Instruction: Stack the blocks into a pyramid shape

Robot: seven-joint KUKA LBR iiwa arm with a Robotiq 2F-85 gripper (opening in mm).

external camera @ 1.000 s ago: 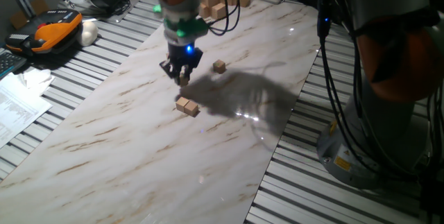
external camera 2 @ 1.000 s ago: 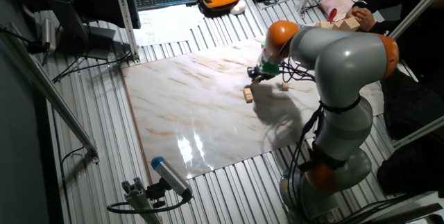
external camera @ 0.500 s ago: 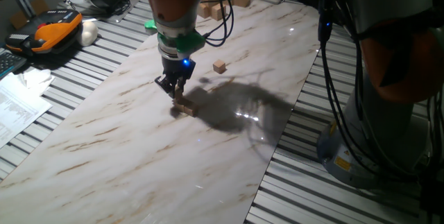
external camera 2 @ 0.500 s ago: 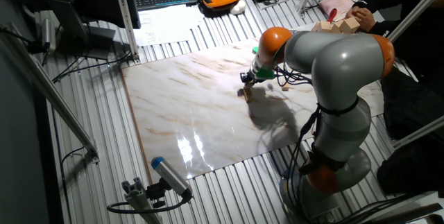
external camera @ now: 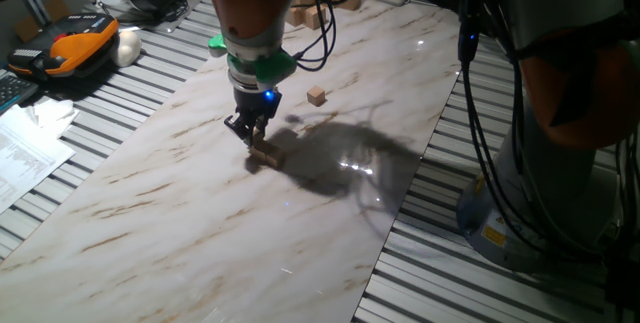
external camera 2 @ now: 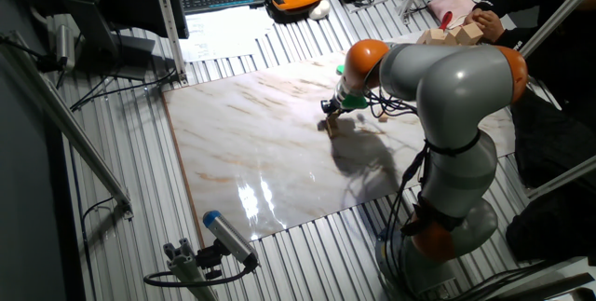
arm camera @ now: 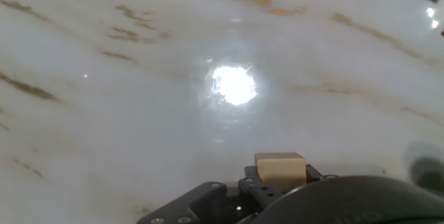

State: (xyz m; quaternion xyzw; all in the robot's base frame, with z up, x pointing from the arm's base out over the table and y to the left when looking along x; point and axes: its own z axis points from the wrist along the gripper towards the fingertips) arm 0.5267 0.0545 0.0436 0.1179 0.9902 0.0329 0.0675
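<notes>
I am looking down at the marble-patterned tabletop (external camera: 150, 213) with the arm reaching low over its middle. The claw (external camera: 257, 141) is sitting right at the small cluster of blocks (external camera: 266, 157) lying on the slab, its dark fingers pointing straight down, and I am seeing a tan cube pinched between them in the hand view, where that held block (arm camera: 279, 169) is filling the gap at the bottom edge of the picture. From the other fixed view the claw (external camera 2: 331, 120) is hanging just over the same blocks (external camera 2: 331, 128), though they are too small there for me to count. Whether the held cube is resting on the ones beneath or hovering a hair above, I cannot tell. A single loose block (external camera: 317, 96) is lying apart on the slab, farther from me and to the right of the claw. A bright glare spot (arm camera: 234, 85) is shining on the surface in the hand view. Beyond the far end of the slab a pile of larger pale wooden blocks (external camera: 318, 10) is lying, and off to the left an orange-and-black handset (external camera: 72, 46) is resting on the ribbed surface.
</notes>
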